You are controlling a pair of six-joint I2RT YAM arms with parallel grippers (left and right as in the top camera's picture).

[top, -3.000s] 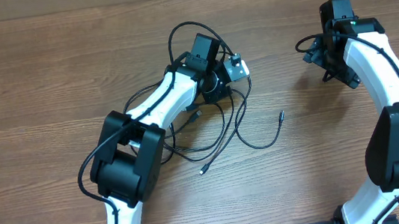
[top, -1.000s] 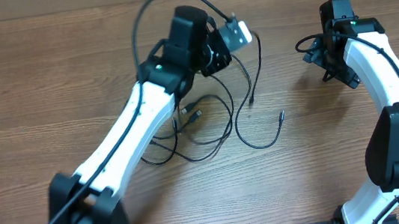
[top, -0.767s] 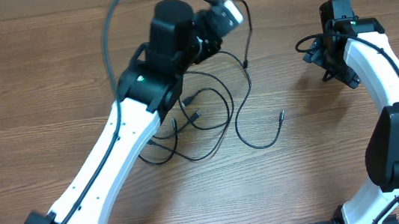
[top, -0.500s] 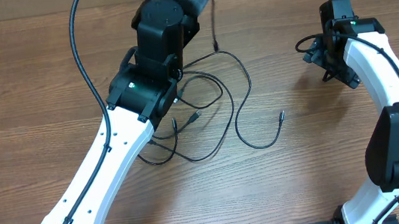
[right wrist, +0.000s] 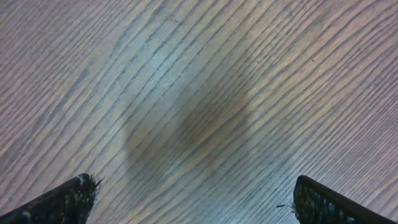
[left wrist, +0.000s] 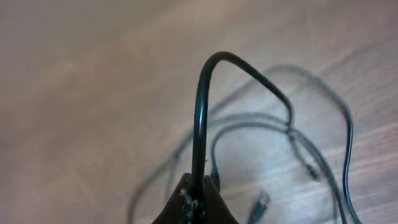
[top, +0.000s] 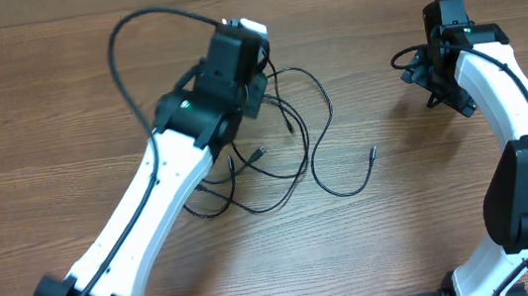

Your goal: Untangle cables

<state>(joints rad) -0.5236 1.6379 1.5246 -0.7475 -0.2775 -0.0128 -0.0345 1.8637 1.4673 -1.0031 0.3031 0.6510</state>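
Pinching one of the cables [left wrist: 199,124], left gripper [left wrist: 194,202] clamped; right gripper [right wrist: 193,186] wide apart, empty.

Wood-grain desk [top: 42,123] with thin black cables [top: 313,169] sprawled near its middle.
Brown surface, grain running left to right. Spread in loose, overlapping loops, well apart from the near edge. Open curve trailing right to a small plug end [top: 371,153], lying alone on the wood. Second plug end [top: 261,152] inside the tangle, close beside crossing strands. Lowest loop sagging toward the near side. One strand lifted off the surface at the far side of the heap.
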